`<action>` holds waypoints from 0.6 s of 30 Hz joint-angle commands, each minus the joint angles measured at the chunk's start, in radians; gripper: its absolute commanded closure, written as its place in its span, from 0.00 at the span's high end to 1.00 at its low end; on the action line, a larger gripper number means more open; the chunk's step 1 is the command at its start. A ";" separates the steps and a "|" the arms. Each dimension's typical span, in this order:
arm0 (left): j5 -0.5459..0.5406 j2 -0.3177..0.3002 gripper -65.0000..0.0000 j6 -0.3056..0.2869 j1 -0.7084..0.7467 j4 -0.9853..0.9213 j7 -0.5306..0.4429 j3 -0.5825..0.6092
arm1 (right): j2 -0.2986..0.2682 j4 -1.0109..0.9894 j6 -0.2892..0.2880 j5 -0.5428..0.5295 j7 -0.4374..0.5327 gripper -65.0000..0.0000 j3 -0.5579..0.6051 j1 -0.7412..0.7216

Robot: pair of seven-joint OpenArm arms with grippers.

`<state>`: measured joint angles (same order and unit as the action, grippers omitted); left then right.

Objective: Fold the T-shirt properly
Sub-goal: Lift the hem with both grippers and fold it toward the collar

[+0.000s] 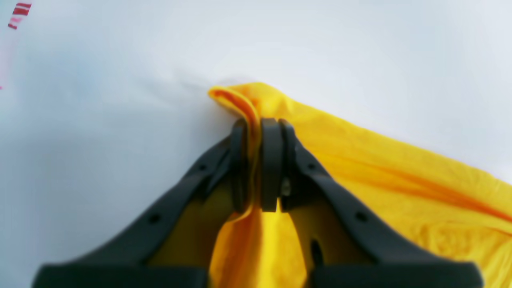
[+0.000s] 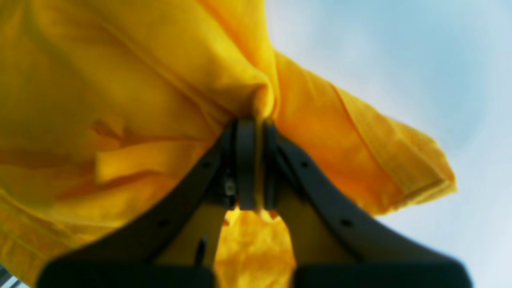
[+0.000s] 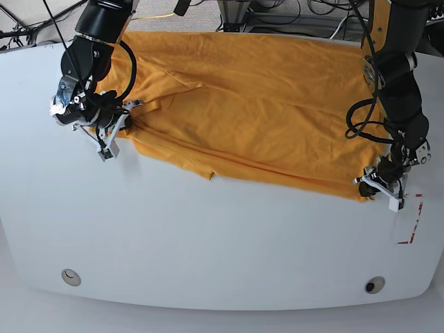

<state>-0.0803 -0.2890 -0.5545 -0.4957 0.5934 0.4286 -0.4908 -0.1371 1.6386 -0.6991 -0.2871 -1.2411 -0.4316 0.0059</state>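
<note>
The left fingers [image 1: 256,168] pinched a corner of the orange T-shirt [image 3: 257,104]. The right fingers [image 2: 252,164] clamped bunched cloth near its sleeve, above the white worktop [image 3: 208,243].

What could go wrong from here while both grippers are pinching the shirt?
The left gripper pinches only a thin edge at the T-shirt corner, so it might slip out when pulled. The right gripper clamps a bunched wad near a sleeve, so creases could get folded in. The far hem hangs over the table edge and may drag.
</note>
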 commanded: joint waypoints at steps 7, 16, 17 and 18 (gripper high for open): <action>0.043 -0.013 0.07 0.020 0.022 0.001 0.059 0.004 | -0.065 0.162 0.001 -0.275 0.002 0.72 -0.009 0.032; 0.043 -0.011 0.07 0.020 0.022 0.001 0.059 0.004 | -0.068 -0.061 0.001 -0.314 0.019 0.72 -0.008 -0.131; 0.043 -0.011 0.07 0.020 0.022 0.001 0.059 0.005 | -0.069 -0.113 0.001 -0.314 0.033 0.69 -0.005 -0.159; 0.043 -0.011 0.07 0.020 0.022 0.001 0.059 0.005 | -0.071 -0.168 0.001 -0.314 0.045 0.65 -0.005 -0.185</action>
<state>-0.0963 -0.2916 -0.5587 -0.4759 0.5983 0.4175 -0.4900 -0.1944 1.5234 -0.6922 -0.5812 -1.2354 -0.4351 -0.1226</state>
